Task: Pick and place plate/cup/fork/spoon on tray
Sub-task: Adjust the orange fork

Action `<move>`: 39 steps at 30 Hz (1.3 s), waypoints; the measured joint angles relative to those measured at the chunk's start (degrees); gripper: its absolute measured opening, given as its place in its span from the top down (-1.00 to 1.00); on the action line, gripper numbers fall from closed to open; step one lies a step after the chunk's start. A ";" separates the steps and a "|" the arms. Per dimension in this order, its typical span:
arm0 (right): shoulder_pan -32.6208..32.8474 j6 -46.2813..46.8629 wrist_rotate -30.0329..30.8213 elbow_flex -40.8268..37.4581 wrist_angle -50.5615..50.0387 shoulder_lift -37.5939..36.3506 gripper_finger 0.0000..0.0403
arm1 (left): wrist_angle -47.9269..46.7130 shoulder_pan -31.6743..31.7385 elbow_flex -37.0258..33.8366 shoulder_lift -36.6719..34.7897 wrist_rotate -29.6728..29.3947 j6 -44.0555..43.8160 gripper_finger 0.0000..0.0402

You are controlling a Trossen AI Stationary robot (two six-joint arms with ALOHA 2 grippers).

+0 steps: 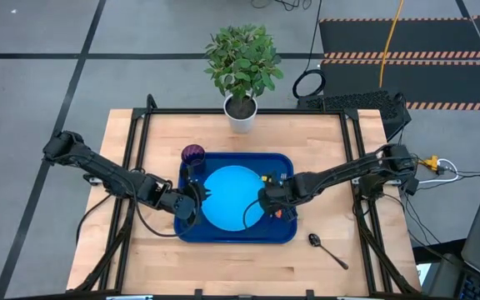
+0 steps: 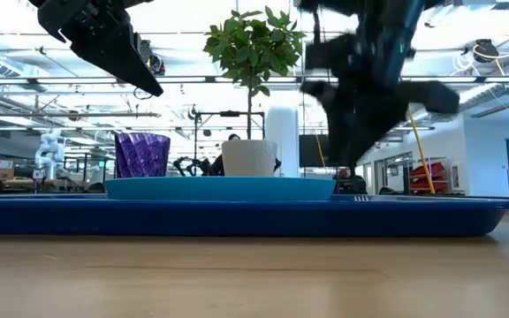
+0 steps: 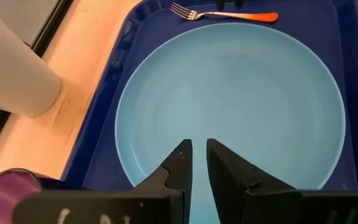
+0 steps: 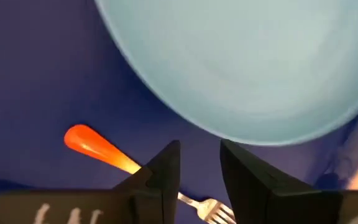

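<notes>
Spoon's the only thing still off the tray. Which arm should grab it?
Right, probably. The spoon lies on the table off the tray's right corner, on the right arm's side. The right gripper hangs at the tray's right edge over the fork; the left gripper is across the plate.

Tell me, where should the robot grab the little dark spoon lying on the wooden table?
Probably the thin handle of the small dark grey metal spoon, near its middle, coming straight down from above. It lies flat on the bare wooden table outside the dark blue tray, so nothing crowds it. The right end effector is nearest.
</notes>
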 joint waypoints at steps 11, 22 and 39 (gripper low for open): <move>-0.30 16.77 0.00 -1.09 -7.96 -8.58 0.48 | 1.88 0.14 0.00 0.02 -0.01 3.98 0.75; 2.23 19.24 0.03 -13.76 11.36 -8.63 0.48 | 3.04 1.95 0.00 0.02 0.01 8.35 0.75; 2.27 18.40 0.24 -21.89 24.35 -8.58 0.48 | 3.04 2.40 0.00 0.02 0.01 6.73 0.75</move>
